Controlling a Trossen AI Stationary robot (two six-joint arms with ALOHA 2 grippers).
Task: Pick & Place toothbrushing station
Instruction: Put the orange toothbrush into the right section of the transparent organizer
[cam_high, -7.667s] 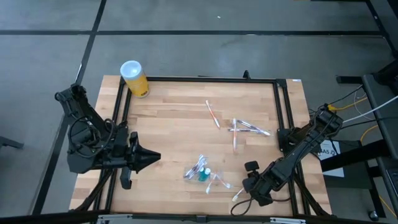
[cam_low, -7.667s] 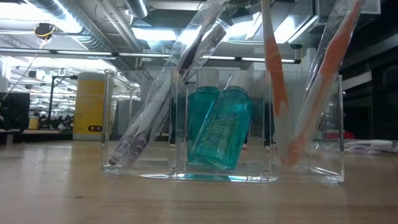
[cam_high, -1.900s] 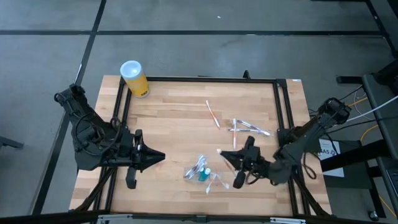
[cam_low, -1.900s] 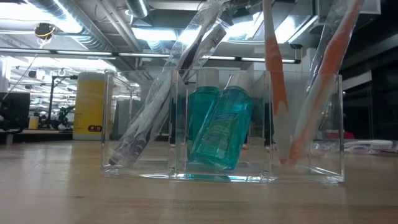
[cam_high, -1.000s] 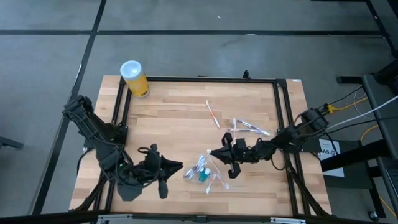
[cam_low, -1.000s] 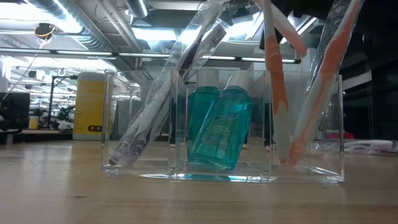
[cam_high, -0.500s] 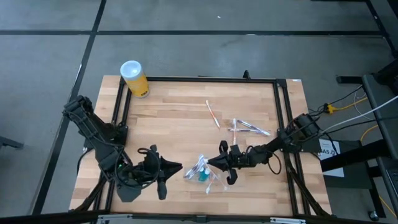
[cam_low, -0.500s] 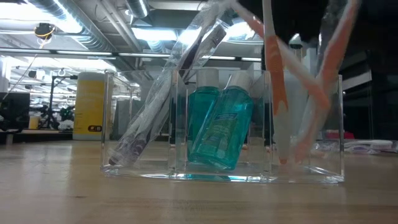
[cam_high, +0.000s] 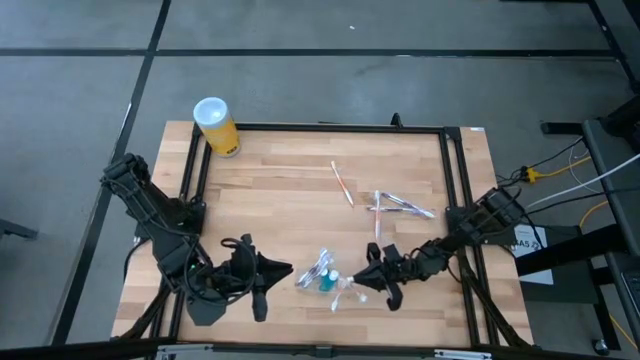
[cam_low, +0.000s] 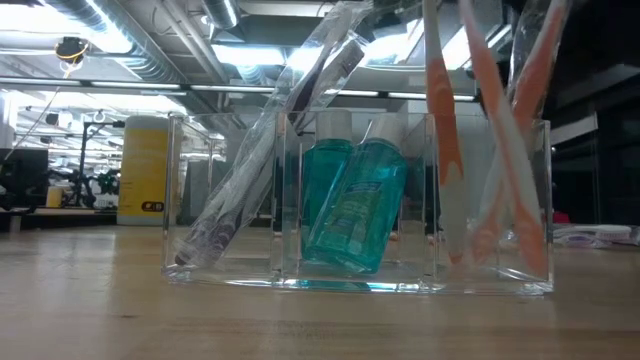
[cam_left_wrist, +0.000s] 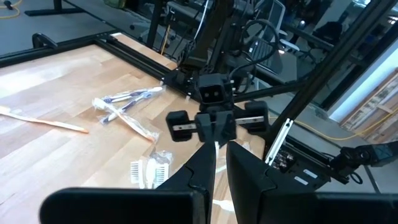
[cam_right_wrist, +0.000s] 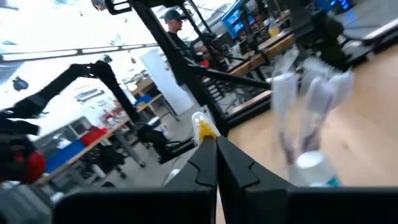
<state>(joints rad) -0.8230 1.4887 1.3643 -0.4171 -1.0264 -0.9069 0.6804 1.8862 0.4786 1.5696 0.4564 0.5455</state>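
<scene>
My right gripper (cam_high: 364, 279) pinches a toothbrush (cam_low: 497, 130) over the clear holder (cam_low: 360, 205). Next I should let go. My left gripper (cam_high: 290, 267) waits beside it, nearly closed and empty.

Clear plastic holder (cam_low: 360, 280) at lower centre of the high view, three compartments: wrapped toothbrush (cam_low: 265, 150) leaning in the left, teal tubes (cam_low: 352, 205) in the middle, orange-ended toothbrushes (cam_low: 500, 150) crossed in the right. More loose toothbrushes (cam_high: 395, 207) lying right of centre.
</scene>
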